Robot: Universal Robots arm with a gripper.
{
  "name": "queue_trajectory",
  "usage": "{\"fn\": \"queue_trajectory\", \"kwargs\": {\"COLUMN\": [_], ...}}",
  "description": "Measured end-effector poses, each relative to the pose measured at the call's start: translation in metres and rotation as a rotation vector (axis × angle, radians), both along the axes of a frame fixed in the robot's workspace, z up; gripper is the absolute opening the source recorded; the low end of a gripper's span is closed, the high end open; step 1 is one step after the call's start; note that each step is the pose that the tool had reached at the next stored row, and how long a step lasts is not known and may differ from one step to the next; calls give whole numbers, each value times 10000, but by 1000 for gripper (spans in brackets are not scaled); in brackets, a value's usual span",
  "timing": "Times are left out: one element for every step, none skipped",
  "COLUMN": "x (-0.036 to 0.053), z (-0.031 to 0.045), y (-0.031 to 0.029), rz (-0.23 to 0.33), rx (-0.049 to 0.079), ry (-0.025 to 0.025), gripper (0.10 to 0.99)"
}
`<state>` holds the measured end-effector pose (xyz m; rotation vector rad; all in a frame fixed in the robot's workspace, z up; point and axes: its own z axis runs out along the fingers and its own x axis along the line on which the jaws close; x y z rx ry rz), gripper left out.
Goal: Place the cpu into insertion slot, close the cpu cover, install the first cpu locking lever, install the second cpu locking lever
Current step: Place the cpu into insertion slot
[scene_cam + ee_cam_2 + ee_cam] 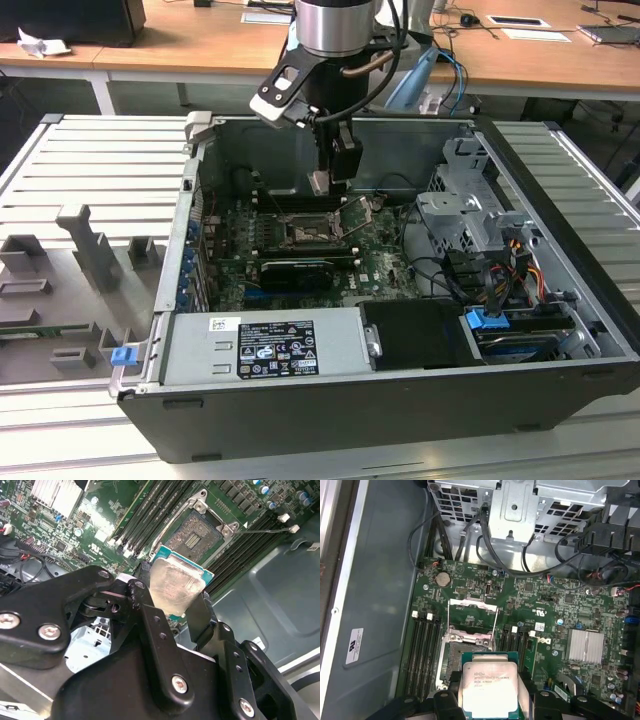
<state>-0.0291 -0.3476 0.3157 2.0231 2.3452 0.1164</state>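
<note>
**A:** Start at the exterior view's left. What do we have?

**B:** A grey fixture plate (90, 265) with moulded holders, then the open computer case (190, 230), lying on its side. Nothing is touching either.

**A:** And the middle?

**B:** The gripper (330, 172) hangs in the upper middle of that view, inside the case. It is pinching the cpu (318, 183) by two opposite edges. Both wrist views show the dull silver top facing up, away from the board.

**A:** Which way is the socket from there?

**B:** The insertion slot (305, 235) sits lower in the frame, beneath the chip and clearly apart from it. So the cpu is in the air, not seated. In the first wrist view the chip overlaps one side of the dark pin field. I'd judge it is not centred over the socket, though that camera looks down at a slant, so I can't be sure how far off it is.

**A:** Does it line up?

**B:** Roughly, by my reading. The chip's edges run about parallel to the socket's rim, so the gap is mostly downward, with perhaps a small sideways correction.

**A:** Is anything in the way?

**B:** Not that I can see. The cpu cover (355, 222), just right of the slot, stands swung open. Its frame is tipped toward the drive cage (465, 215) at the exterior view's right, which leaves the pin field bare.
</note>
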Motion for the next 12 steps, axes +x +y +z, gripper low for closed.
{"fn": "queue_trajectory", "kwargs": {"x": [0, 0, 0, 0, 0, 0, 0, 0, 0, 0, 0, 0], "z": [-5, -10, -13, -15, -19, -23, -27, -29, -32, -36, -39, -41], "y": [0, 0, 0, 0, 0, 0, 0, 0, 0, 0, 0, 0], "rz": [-11, -26, -33, -38, -49, -57, -66, -73, -79, -89, -94, -100], "rx": [-1, 0, 0, 1, 0, -1, 0, -1, 0, 0, 0, 0], "ry": [0, 0, -1, 0, 0, 0, 0, 0, 0, 0, 0, 0], "gripper": [525, 525, 525, 525, 525, 525, 525, 525, 525, 525, 525, 525]}}
